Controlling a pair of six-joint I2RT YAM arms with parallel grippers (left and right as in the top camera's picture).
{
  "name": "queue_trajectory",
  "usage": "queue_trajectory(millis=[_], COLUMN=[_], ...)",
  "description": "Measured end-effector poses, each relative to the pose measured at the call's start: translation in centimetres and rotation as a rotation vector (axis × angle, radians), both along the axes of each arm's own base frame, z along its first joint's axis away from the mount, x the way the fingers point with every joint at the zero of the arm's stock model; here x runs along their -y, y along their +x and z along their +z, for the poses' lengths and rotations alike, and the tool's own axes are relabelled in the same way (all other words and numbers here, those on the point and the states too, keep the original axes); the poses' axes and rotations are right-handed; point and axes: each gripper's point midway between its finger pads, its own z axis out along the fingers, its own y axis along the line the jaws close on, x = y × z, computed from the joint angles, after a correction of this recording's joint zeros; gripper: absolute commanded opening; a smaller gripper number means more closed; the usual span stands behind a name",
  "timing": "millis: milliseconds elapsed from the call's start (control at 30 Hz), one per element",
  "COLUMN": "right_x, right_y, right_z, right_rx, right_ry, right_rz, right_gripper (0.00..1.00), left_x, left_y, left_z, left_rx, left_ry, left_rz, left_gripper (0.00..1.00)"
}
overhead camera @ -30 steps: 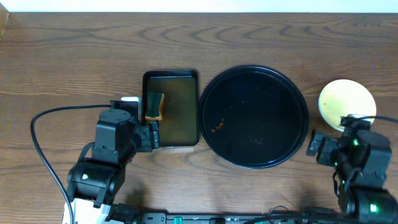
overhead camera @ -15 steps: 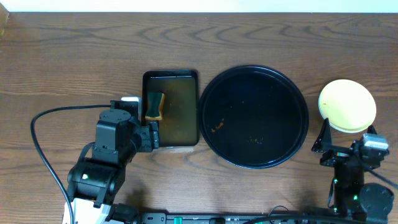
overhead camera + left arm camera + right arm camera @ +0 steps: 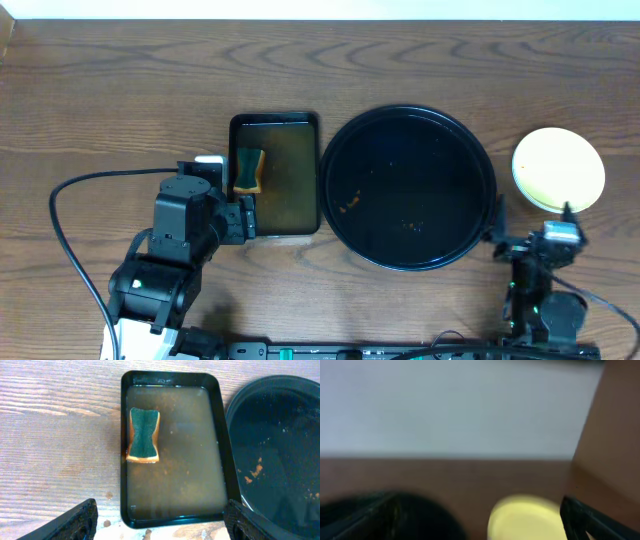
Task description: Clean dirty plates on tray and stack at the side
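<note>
The round black tray (image 3: 345, 140) lies mid-table with no plate on it, only small orange crumbs (image 3: 348, 205); it also shows in the left wrist view (image 3: 280, 435). A pale yellow plate (image 3: 558, 168) sits on the wood to the right of the tray and shows blurred in the right wrist view (image 3: 527, 517). No mint-white plates show; I cannot tell if any lie under the yellow one. My right gripper (image 3: 531, 238) is open and empty, in front of the plate (image 3: 475, 522). My left gripper (image 3: 246, 217) is open and empty at the basin's near edge (image 3: 160, 525).
A rectangular black basin (image 3: 312, 125) of brownish water stands left of the tray, with a green and yellow sponge (image 3: 247, 171) in it, also in the left wrist view (image 3: 144, 435). A black cable (image 3: 70, 190) loops at the left. A white wall runs along the far edge.
My right arm has tipped up, its gripper empty. The left arm, tray, basin and plate have not moved.
</note>
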Motion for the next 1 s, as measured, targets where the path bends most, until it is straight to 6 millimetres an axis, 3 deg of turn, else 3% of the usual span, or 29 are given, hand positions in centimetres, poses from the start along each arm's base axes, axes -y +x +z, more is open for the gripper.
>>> queue_trajectory(millis=[67, 1000], right_x=[-0.26, -0.76], right_y=[0.02, 0.07], right_z=[-2.02, -1.92], right_rx=[-0.074, -0.069], right_ry=[0.007, 0.007], right_rz=[0.015, 0.045], right_gripper=[0.99, 0.99], left_x=[0.0, 0.0], left_y=[0.0, 0.0], left_z=[0.0, -0.02], left_rx=[0.0, 0.0], left_ry=[0.0, 0.0], left_rz=[0.0, 0.0], left_gripper=[0.81, 0.81])
